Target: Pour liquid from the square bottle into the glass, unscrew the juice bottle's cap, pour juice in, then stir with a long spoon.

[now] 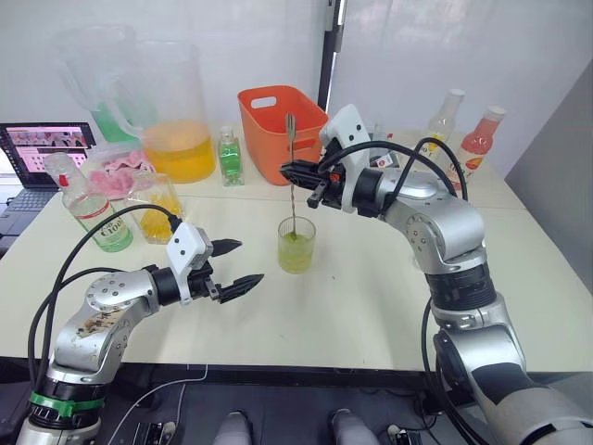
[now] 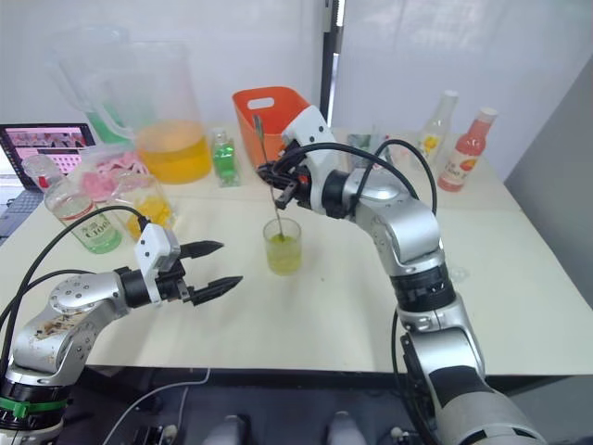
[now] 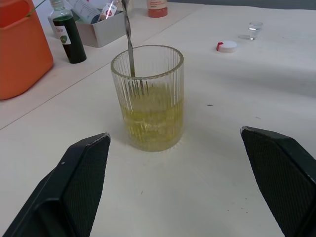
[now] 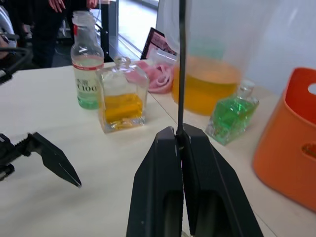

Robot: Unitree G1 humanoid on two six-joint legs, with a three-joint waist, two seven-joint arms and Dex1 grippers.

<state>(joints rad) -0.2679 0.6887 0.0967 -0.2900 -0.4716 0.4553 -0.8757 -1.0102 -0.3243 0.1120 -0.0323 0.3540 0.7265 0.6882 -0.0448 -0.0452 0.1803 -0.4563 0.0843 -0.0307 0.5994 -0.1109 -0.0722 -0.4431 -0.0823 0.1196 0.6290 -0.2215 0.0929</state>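
- Two pours look done, we judge: the glass (image 1: 296,245) at frame centre holds yellow-green liquid, so stirring is the step in hand.
- Our right gripper (image 1: 298,172) pinches the long spoon (image 1: 291,176) upright, bowl in the liquid.
- Our left gripper (image 1: 239,264), lower left, hangs with fingers apart, holding nothing.
- The juice bottle (image 1: 88,208) stands at far left.
- Next we need small circles, keeping off the wall.

Head views look down over the table (image 1: 371,306); both wrist views sit close above it.
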